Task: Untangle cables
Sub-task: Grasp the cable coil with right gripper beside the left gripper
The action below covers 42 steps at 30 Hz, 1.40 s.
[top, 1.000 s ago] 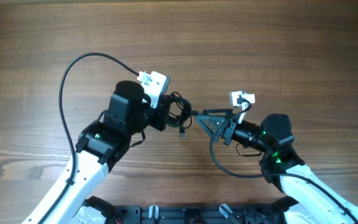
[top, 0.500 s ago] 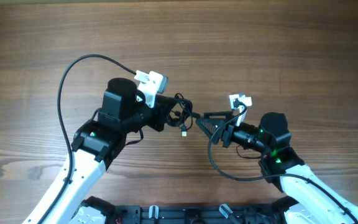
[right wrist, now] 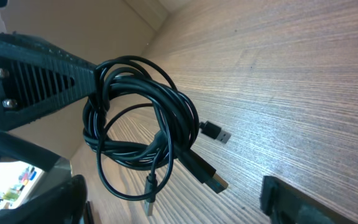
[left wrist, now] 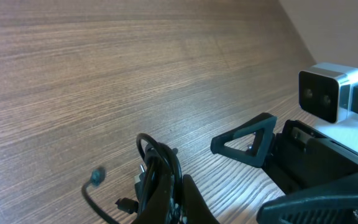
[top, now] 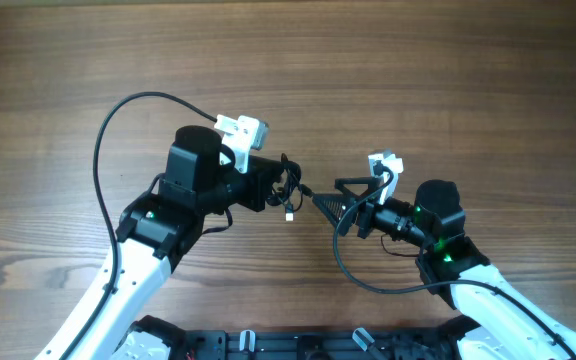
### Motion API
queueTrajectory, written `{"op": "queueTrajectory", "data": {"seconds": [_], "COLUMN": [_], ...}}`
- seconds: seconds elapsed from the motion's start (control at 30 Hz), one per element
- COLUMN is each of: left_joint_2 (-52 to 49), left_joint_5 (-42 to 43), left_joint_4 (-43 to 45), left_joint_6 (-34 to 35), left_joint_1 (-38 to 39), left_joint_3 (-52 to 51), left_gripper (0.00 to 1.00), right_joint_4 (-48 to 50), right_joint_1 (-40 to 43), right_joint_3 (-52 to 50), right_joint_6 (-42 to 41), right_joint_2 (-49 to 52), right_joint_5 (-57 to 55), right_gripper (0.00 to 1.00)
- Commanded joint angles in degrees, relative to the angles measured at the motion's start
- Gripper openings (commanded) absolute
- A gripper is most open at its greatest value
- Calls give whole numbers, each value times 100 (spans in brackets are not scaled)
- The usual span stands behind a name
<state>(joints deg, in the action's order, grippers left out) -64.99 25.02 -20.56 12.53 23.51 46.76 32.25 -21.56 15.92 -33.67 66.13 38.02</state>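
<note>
Cables: you have thin black cords (right wrist: 188, 115) wound into one small, loose coil. Several turns lie over each other and a few strands cross through the middle.
Plug ends: in the right wrist view three ends hang free under the coil. They are a small silvery plug (right wrist: 215, 132), a longer black-sleeved plug (right wrist: 207, 176) and a thin end (right wrist: 150, 190) pointing down.
Left gripper: your left gripper (top: 274, 184) is clenched on the coil's edge. Its ribbed finger (right wrist: 42, 81) pinches the turns where they bunch together.
Where the coil is: it hangs from the left gripper's tips, on the side facing the right arm, over the wooden table (top: 418, 80). You cannot tell whether the lowest plug touches the wood.
Right gripper: your right gripper (top: 326, 191) is released, its two fingers spread wide with nothing between them.
Coil and right gripper: the coil sits between the left gripper and the right gripper's tips, just ahead of those tips. The lower finger comes nearest, and the overhead view does not settle whether it touches.
Left wrist view: the right gripper's triangular finger (left wrist: 247, 140) stands just beside the coil, with a strip of table showing between them.
Wrist camera: a white camera box (left wrist: 328, 92) sits on the right arm, on the far side of that finger from the left gripper.
Arm wire: a thicker black wire (top: 103, 150) arcs out behind the left gripper, well apart from the coil.
</note>
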Motion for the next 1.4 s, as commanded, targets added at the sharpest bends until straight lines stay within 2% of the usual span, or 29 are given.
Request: {"op": "queueTrajectory", "data": {"seconds": [0.0,0.07,0.2,0.3,0.43,0.5,0.53,0.63,0.7,0.73,0.8,0.9,1.0,1.03,1.13,1.2,1.27,1.37], "left_joint_2": [-37,-26,-26,-26,-26,-26,-26,-28,-28,-28,-33,-33,-33,-33,-33,-37,-39,-39], "left_joint_5": [293,584,1510,2046,2409,2802,2859,2855,2841,2782,2500,1904,1226,1067,981,986,986,986], "left_joint_4": [57,63,61,76,225,570,671,682,684,682,638,452,175,92,-289,-334,-334,-380], "left_joint_6": [214,210,66,-122,-181,-175,-155,-155,-157,-157,-157,-157,-188,-249,-1025,-1198,-1331,-1388], "left_joint_1": [-17,-17,-15,-15,-17,-15,-15,-15,-15,-15,-15,-17,-17,-17,-17,-15,-15,-15], "left_joint_3": [17,17,17,17,17,17,17,17,17,17,17,17,17,17,17,17,17,17], "left_gripper": [4,4,4,4,4,4,4,4,4,4,8,25,57,57,51,49,36,24], "right_joint_4": [24,61,350,616,623,601,610,660,710,713,721,719,715,715,717,713,713,719], "right_joint_1": [-24,-24,-24,-24,-24,-24,-24,-24,-24,-24,-22,-22,15,44,101,96,96,96], "right_joint_3": [101,101,101,101,101,101,101,101,101,101,101,101,101,101,101,101,101,101], "right_joint_6": [68,66,-275,0,374,374,369,348,254,72,-144,-479,-553,-557,-710,-743,-748,-975], "right_joint_2": [44,44,44,44,44,48,52,52,52,52,52,52,52,52,52,52,52,52], "right_joint_5": [39,-22,-114,79,450,621,667,841,1014,1008,1005,1005,984,986,988,1084,1272,1351], "right_gripper": [96,99,98,98,80,74,64,27,9,5,4,4,4,4,4,4,4,5]}}
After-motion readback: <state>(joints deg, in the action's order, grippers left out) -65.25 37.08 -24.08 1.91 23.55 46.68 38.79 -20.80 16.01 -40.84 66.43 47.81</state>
